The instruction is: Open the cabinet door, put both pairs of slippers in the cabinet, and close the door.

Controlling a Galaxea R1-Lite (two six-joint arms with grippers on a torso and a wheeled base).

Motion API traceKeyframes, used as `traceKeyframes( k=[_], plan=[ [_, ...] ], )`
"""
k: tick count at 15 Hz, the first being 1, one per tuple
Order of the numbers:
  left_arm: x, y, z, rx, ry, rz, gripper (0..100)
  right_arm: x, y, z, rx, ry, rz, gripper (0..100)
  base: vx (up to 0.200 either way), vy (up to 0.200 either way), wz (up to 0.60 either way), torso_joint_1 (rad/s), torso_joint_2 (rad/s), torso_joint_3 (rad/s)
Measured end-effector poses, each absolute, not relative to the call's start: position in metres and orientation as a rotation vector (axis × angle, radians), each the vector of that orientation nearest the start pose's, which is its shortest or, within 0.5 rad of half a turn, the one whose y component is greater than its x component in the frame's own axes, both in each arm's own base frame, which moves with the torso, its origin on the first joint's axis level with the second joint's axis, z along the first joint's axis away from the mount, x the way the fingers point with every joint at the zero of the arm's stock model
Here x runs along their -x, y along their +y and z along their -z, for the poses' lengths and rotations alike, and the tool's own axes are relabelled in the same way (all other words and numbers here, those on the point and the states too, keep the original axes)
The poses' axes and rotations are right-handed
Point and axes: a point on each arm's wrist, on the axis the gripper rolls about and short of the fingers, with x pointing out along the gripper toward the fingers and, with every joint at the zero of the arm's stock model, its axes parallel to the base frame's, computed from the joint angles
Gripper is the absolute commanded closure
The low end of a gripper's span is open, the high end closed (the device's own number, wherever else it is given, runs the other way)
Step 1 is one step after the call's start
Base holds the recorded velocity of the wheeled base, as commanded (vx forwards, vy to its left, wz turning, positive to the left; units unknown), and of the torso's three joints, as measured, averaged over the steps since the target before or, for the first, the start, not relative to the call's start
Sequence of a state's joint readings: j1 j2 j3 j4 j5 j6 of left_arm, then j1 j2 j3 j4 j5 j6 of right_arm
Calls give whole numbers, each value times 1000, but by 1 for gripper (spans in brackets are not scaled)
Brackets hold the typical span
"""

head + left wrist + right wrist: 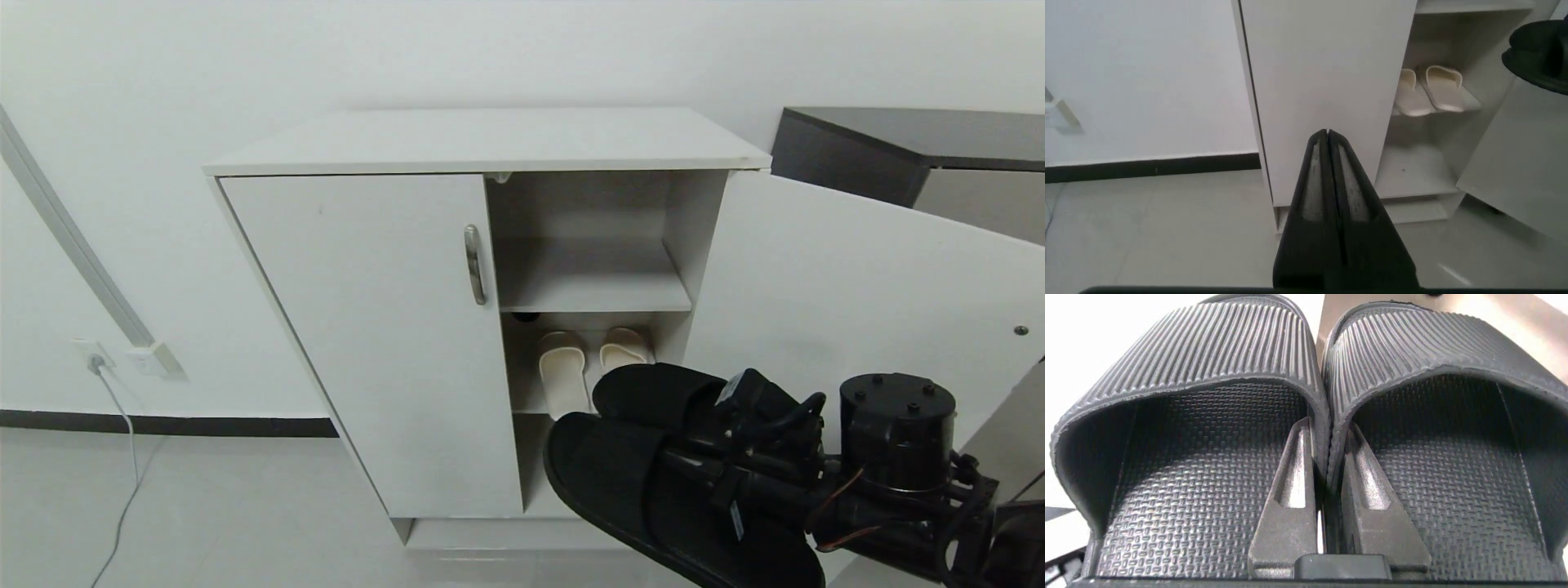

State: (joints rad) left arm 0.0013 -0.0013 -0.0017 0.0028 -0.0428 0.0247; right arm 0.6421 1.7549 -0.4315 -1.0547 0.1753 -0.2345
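Right wrist view: right gripper [1327,439] pinches adjoining strap walls of black ribbed rubber slipper pair [1208,367]; judged light, pliable, grippy.

Your right arm [898,506] is all matte black, with a fat round motor can [896,425] showing screws [878,380] on top and thin red wires [819,513] looping beside it, and your left gripper [1327,139] and right gripper [1328,449] have dark wedge-shaped fingers [1290,506].
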Motion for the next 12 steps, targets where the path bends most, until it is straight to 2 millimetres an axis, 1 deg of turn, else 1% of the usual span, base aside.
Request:
traceKeyframes(
  k=[4, 5, 8, 12],
  plan=[
    [23, -1, -76, -25, -1, 42, 100, -215, 166, -115, 280, 153, -837, 100, 0, 0, 0, -26, 438, 414],
    [23, -1, -75, -25, 1, 42, 100, -215, 165, -114, 284, 157, -838, 100, 0, 0, 0, 2, 276, 276],
    [23, -1, -76, -25, 0, 42, 100, -215, 165, -113, 299, 154, -841, 100, 0, 0, 0, -1, 103, 102],
    [23, -1, -76, -25, -1, 41, 100, -213, 165, -111, 299, 161, -849, 100, 0, 0, 0, 0, 0, 0]
  ],
)
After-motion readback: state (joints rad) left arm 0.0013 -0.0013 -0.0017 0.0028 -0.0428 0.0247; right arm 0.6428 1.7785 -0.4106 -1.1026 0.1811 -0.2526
